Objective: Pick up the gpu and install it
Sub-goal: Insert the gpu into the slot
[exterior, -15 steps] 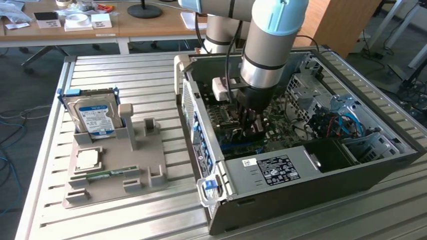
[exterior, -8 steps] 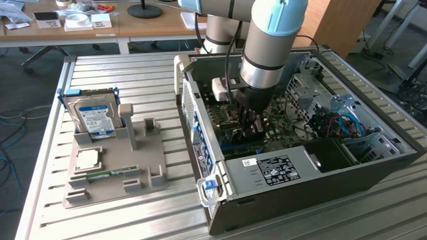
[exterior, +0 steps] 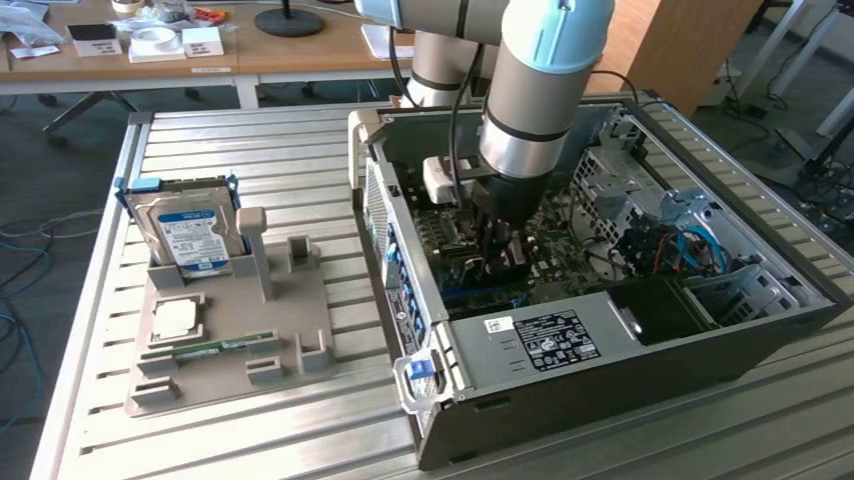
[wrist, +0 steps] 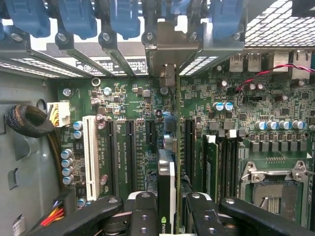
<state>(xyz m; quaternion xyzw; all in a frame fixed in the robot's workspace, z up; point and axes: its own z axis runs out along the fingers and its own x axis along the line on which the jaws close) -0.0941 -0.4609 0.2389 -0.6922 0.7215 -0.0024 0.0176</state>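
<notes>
Holder (exterior: 227,340) on the slatted table (exterior: 94,440), at the exterior view's left, carries the blue-labelled hard drive (exterior: 190,235), a CPU (exterior: 178,320) and a green RAM stick (exterior: 214,347), and no expansion card stands in it, so the pick-up looks finished. To the right lies the open computer case (exterior: 601,330), with the arm reaching down into it over the motherboard (exterior: 561,245). There the gripper (exterior: 501,250) has its fingers (wrist: 142,216) clamped on the gpu (wrist: 166,191), one pad on each flat face; the wrist view sees the card edge-on, upright between them, its pale metal bracket (wrist: 170,54) already up against the rear slot openings under the blue retention clips (wrist: 125,17). The card stands in line with the expansion slots (wrist: 130,147), apparently over one between the white PCI slot (wrist: 91,157) and the memory sockets (wrist: 216,167). Whether its edge connector has gone fully home I cannot tell. What seems left is pressing it down, if it is not seated, and letting go.
</notes>
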